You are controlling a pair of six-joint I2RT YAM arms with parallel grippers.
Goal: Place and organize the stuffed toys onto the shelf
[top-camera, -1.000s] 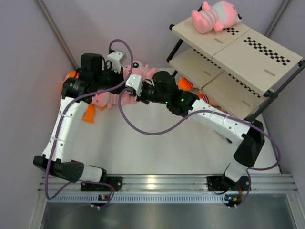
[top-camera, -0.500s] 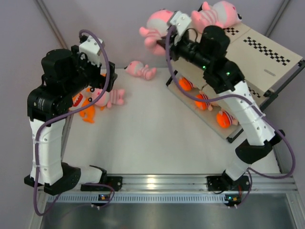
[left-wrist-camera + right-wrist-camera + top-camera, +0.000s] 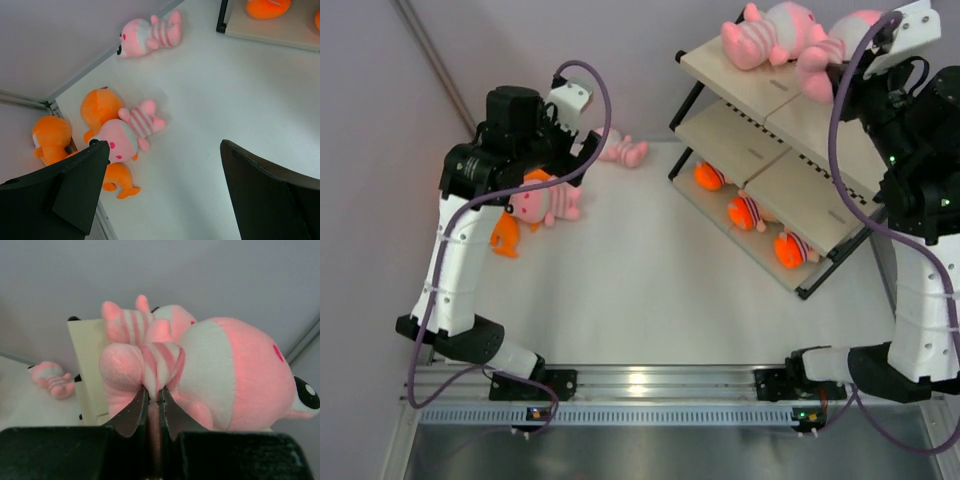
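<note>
Right gripper (image 3: 154, 396), clamping pink plush (image 3: 215, 375), now moved over shelf (image 3: 790, 105) top; bare board along shelf's near edge. Left gripper (image 3: 162, 150) wide, empty.

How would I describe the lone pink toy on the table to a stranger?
Start at the shelf and look left from its foot along the far edge of the table. A pink striped toy lies there alone; the other pink toy is heaped with orange toys.
</note>
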